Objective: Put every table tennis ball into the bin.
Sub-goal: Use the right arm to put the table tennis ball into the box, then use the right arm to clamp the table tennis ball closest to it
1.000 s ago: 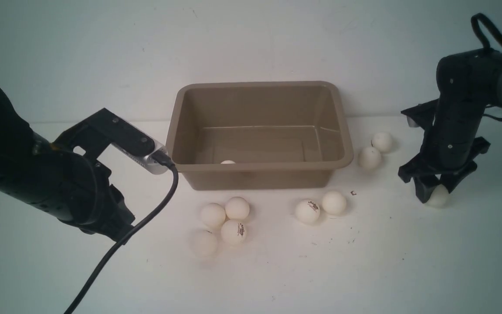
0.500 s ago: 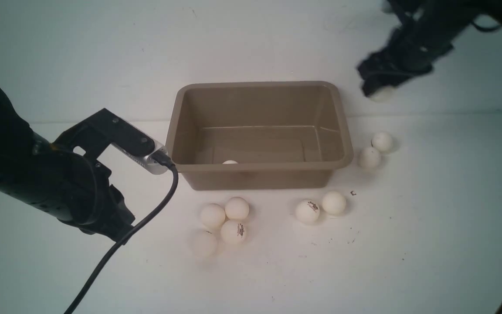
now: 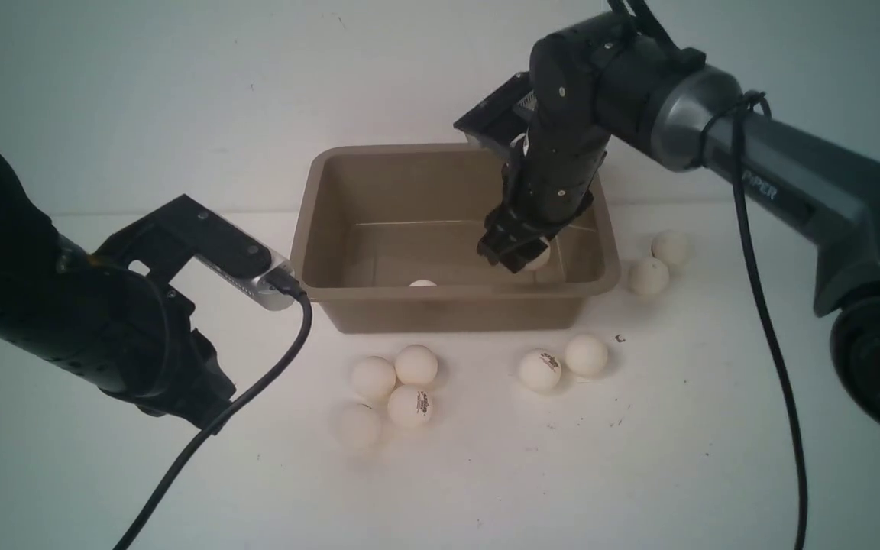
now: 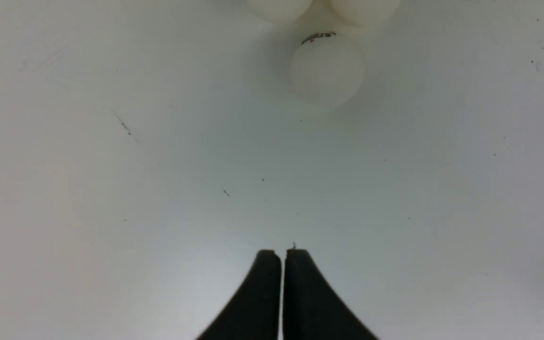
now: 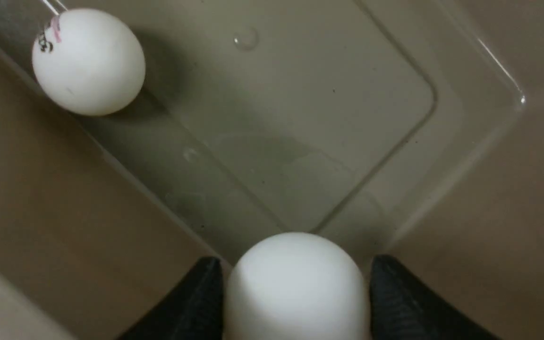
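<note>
The tan bin point(image 3: 455, 291) stands mid-table. My right gripper point(image 3: 525, 258) reaches down inside its right part, shut on a table tennis ball point(image 3: 539, 259). In the right wrist view that ball point(image 5: 295, 283) fills the space between the black fingers point(image 5: 196, 302), a little above the bin floor point(image 5: 328, 118). Another ball point(image 3: 422, 283) point(image 5: 88, 61) lies by the bin's near wall. Several balls point(image 3: 409, 406) cluster on the table in front of the bin, with a pair point(image 3: 539, 370) to their right. My left gripper point(image 4: 281, 252) is shut and empty over bare table, short of a logo ball point(image 4: 327, 68).
Two more balls point(image 3: 648, 276) rest right of the bin. The left arm point(image 3: 104, 321) and its black cable point(image 3: 257, 382) hang low at the table's left. A pale wall rises behind the bin.
My right arm lifted a ball from the table's right side, swung it up and left, and lowered it into the bin. The ball lying in the bin rolled slightly right. The left arm stayed still.
</note>
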You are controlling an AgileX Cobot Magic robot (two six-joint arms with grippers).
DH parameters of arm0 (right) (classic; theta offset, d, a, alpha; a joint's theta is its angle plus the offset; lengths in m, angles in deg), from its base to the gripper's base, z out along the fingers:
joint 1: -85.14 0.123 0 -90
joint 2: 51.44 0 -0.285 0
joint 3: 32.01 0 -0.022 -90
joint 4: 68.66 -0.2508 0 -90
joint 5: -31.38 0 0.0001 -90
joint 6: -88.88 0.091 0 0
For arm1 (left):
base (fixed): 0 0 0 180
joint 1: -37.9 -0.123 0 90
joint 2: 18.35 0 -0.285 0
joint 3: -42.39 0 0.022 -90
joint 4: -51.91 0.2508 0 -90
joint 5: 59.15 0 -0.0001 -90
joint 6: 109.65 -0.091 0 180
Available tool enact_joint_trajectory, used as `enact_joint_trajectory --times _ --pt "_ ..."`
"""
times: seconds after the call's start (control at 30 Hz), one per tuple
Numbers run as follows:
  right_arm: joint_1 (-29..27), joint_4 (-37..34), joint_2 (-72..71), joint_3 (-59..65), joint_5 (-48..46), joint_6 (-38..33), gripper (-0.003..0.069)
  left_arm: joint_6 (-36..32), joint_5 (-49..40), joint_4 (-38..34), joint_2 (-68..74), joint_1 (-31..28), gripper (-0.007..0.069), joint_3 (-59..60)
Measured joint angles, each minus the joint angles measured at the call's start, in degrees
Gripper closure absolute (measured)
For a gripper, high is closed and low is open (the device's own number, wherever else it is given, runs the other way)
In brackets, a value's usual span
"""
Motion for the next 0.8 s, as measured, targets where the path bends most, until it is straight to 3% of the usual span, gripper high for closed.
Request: enact_joint_trajectory --times 0.07,0.2,0.37,0.5,0.57,0.8 --pt "-0.04 0.0 0.0 0.0 0.0 0.76 0.0209 0.0 -0.37 0.0 0.0 0.0 0.0632 0.0" --pt "-0.04 0.51 -0.17 -0.17 0.0 2.11 0.0166 0.0 -0.37 0.0 0.0 0.0 0.0632 0.0" --pt "-1.51 5.85 -2.68 -3.32 -0.39 6.12 0.0159 0.0 -0.37 0.0 0.0 0.0 0.0632 0.0" --pt "-6.27 7.8 -6.44 -4.71 -0.1 9.26 0.0159 0.0 -0.42 0.0 0.0 0.0 0.0632 0.0" --pt "-12.55 4.95 -7.12 -4.82 -0.15 10.05 0.0159 0.0 -0.42 0.0 0.0 0.0 0.0632 0.0" --pt "-21.55 -4.87 -2.38 -4.5 -0.37 10.33 0.0159 0.0 -0.42 0.0 0.0 0.0 0.0632 0.0"
